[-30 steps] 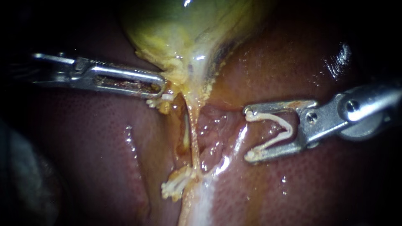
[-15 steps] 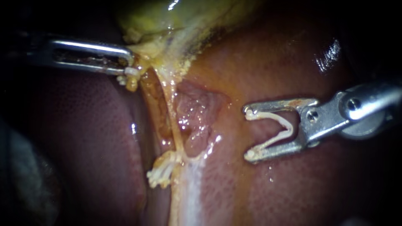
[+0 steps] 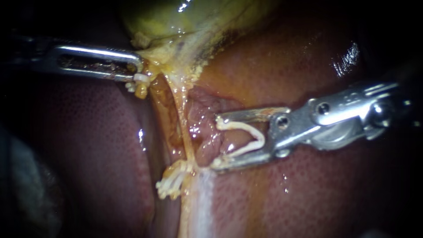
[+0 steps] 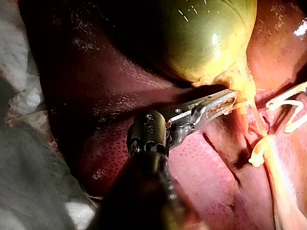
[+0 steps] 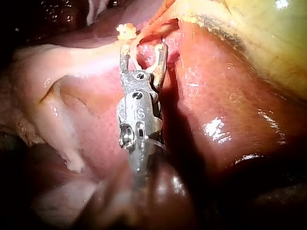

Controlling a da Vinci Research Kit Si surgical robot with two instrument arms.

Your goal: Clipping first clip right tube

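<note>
The green-yellow gallbladder (image 3: 189,17) hangs over the red liver (image 3: 97,145). My left instrument (image 3: 140,67) has its jaws shut on the yellow tissue at the gallbladder's neck, also seen in the left wrist view (image 4: 234,98). From the neck a thin pale tube (image 3: 184,128) runs down to closed white clips on a cut stump beside it. My right instrument (image 3: 217,142) holds a white V-shaped clip (image 3: 238,126) between its wide-spread jaws. The jaw tips lie just right of the tube, apart from it. In the right wrist view the instrument (image 5: 144,49) points at the tube.
A raw pink pocket of tissue (image 3: 202,114) lies between the tube and the clip. A pale white band (image 3: 202,198) runs down the liver below the closed clips. Grey cloth (image 4: 29,158) lies beside the liver in the left wrist view.
My left instrument pulled the gallbladder's neck up and to the left, stretching the tube. Then my right instrument moved left with the clip, close to the tube.
</note>
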